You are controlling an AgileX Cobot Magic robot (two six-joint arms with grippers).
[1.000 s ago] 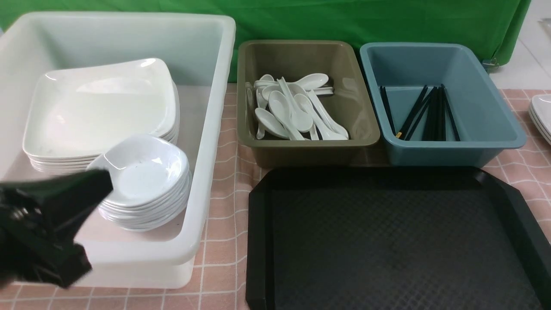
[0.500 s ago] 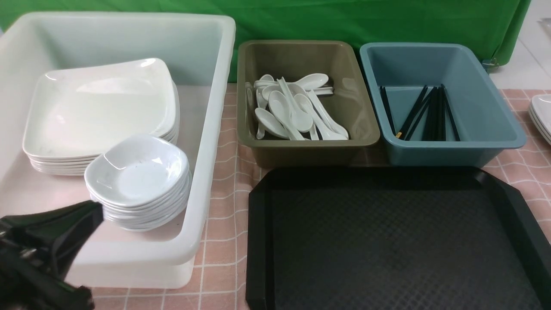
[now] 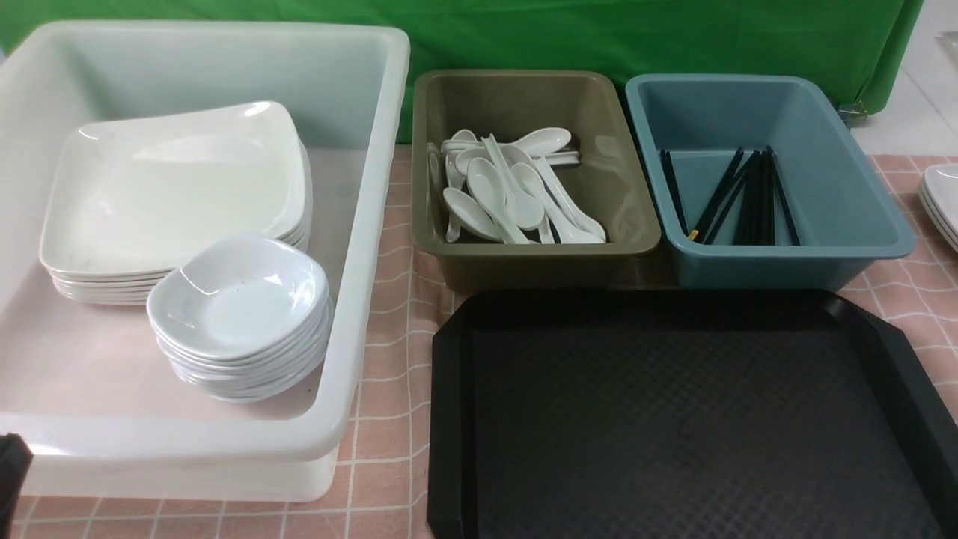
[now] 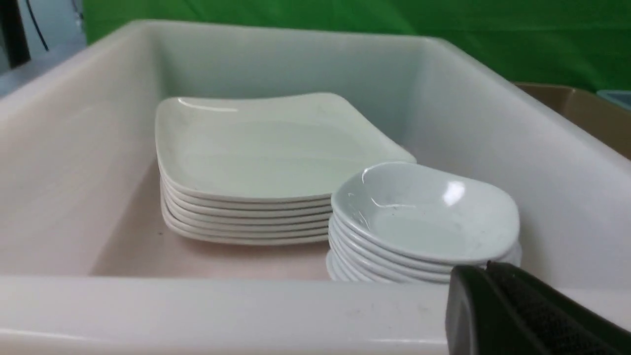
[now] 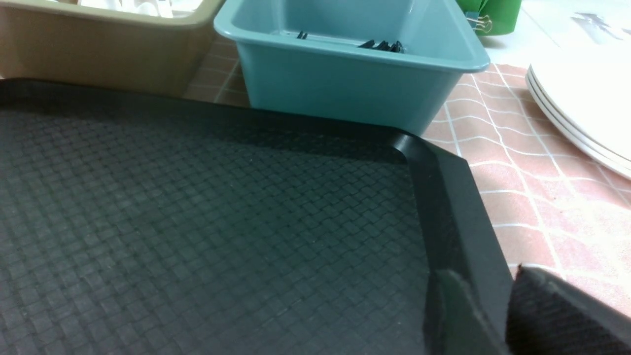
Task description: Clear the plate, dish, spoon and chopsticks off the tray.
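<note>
The black tray lies bare at the front right, with nothing on it. The top plate sits on a stack in the white tub. The top dish sits on a stack next to it. Spoons lie in the olive bin. Black chopsticks lie in the blue bin. My left gripper is shut and empty, just outside the tub's near wall, in front of the dish stack. My right gripper is open and empty. Its fingers hover over the tray's right rim.
The olive bin and the blue bin stand side by side behind the tray. More white plates are stacked at the table's right edge, on the pink checked cloth. A green backdrop hangs behind.
My left gripper has drawn back from over the dish stack, down and to the left, almost out of the front view. The dishes and the rest have not moved.
</note>
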